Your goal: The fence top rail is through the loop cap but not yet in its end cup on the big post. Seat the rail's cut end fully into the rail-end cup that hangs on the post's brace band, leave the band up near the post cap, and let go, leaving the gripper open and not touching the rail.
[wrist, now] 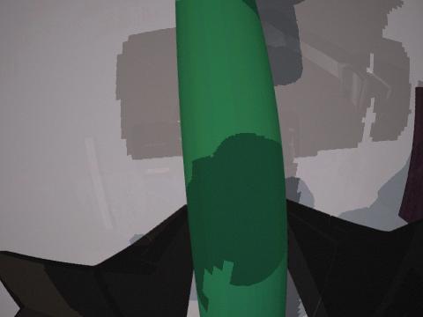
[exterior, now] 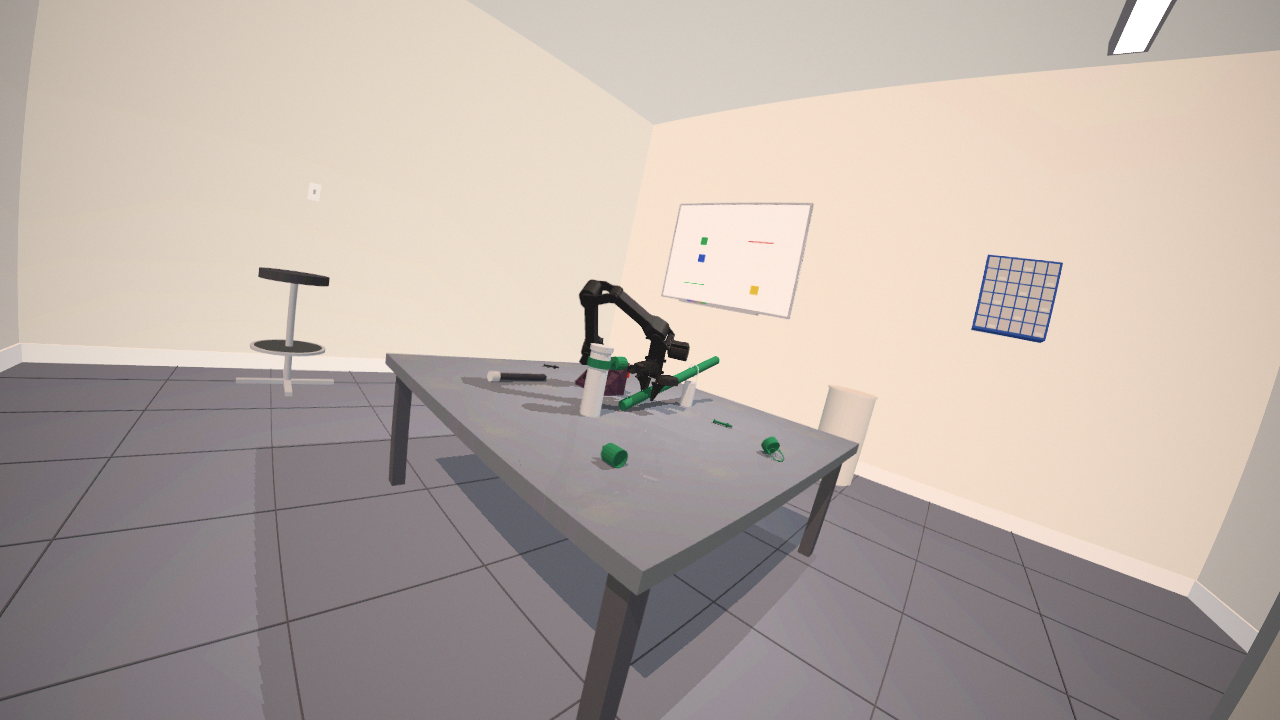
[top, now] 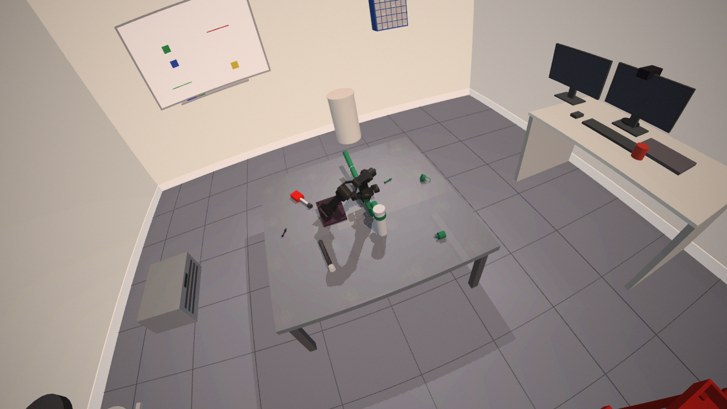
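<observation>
The green top rail [top: 349, 160] [exterior: 693, 368] [wrist: 235, 123] slants across the middle of the table, its low end down by the foot of the big white post [top: 380, 226] [exterior: 591, 394] and its far end raised. A green brace band [top: 381, 217] [exterior: 598, 362] sits just under the post cap, and the green rail-end cup [exterior: 619, 362] hangs on it, with no rail in it. A small white post [exterior: 687, 394] stands under the rail's far part. My gripper [top: 367, 191] [exterior: 660, 383] [wrist: 232, 210] is shut on the rail at about mid length.
Two loose green fittings [top: 441, 234] [top: 423, 178] [exterior: 613, 455] [exterior: 770, 445] lie toward the table's right side. A small green bolt [top: 387, 180] [exterior: 722, 423], a red-handled tool [top: 297, 196], a black stick with a white tip [top: 325, 254] [exterior: 517, 377] and a black screw [top: 284, 232] also lie on the table.
</observation>
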You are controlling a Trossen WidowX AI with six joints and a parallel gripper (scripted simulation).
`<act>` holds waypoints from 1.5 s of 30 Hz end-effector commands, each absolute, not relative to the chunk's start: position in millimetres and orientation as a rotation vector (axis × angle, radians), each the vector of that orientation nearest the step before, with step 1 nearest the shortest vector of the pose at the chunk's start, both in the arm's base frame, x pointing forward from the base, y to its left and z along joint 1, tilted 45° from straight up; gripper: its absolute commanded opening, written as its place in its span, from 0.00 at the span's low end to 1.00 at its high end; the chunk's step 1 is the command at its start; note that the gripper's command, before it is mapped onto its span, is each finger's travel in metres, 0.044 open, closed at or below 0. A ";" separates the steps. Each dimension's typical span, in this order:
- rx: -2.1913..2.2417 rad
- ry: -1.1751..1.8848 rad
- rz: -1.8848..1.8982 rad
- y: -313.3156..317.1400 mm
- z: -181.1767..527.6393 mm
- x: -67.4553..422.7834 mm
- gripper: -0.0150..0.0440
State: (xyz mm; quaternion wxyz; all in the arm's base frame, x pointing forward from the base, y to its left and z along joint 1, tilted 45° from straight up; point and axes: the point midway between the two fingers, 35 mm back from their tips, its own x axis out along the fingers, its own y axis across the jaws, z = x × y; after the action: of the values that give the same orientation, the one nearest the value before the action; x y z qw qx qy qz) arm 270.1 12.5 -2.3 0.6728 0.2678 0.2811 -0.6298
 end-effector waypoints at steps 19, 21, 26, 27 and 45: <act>0.427 0.366 -1.372 53.7 56.3 266.9 0.25; 0.410 0.328 -1.352 60.0 64.7 267.2 0.25; 0.391 0.283 -1.322 68.2 75.0 267.7 0.25; 0.391 0.283 -1.322 68.2 75.0 267.7 0.25; 0.396 0.305 -1.333 67.8 72.0 267.3 0.25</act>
State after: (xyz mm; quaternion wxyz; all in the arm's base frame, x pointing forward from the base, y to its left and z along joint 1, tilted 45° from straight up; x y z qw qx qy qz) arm 265.7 67.0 69.9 0.7558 0.1824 0.1401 -0.6131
